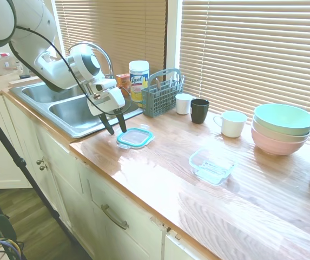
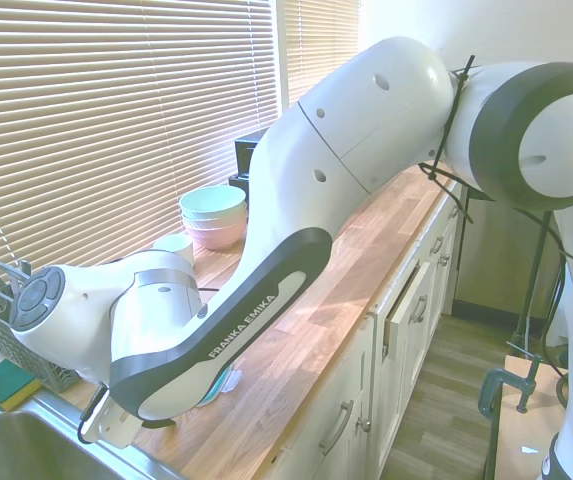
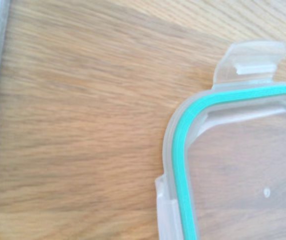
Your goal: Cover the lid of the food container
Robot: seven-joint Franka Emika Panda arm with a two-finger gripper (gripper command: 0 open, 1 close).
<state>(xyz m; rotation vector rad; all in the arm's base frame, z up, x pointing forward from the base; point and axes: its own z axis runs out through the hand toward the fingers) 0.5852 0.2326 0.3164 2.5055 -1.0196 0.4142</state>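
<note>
The wooden countertop (image 1: 160,179) runs from the centre to the lower right of the first exterior view, glossy with window glare. Closed slatted blinds (image 1: 252,49) fill the upper half of the frame. White cabinet doors (image 1: 111,216) with metal handles sit below the counter edge. A stainless double sink (image 1: 68,108) occupies the left middle.

My arm enters from the upper left. In the second exterior view its forearm reads "FRANKA EMIKA".

Stacked mint and pink bowls (image 1: 282,129) stand at the right middle. A grey cutlery caddy (image 1: 161,93) stands at the upper centre, with a wipes canister (image 1: 139,80) labelled "Lysol" beside it. A white mug (image 1: 232,123), a black cup (image 1: 199,110) and a small white cup (image 1: 184,103) line up between the caddy and the bowls.

The food container (image 1: 212,166) lies uncovered right of centre, well apart from the lid (image 1: 135,137), which lies flat on the counter left of centre, near the sink edge.

My gripper (image 1: 114,127) hangs just beside the lid, fingers spread and grasping nothing. In the wrist view the lid's teal rim (image 3: 182,165) and two clear snap tabs (image 3: 250,60) are visible.
</note>
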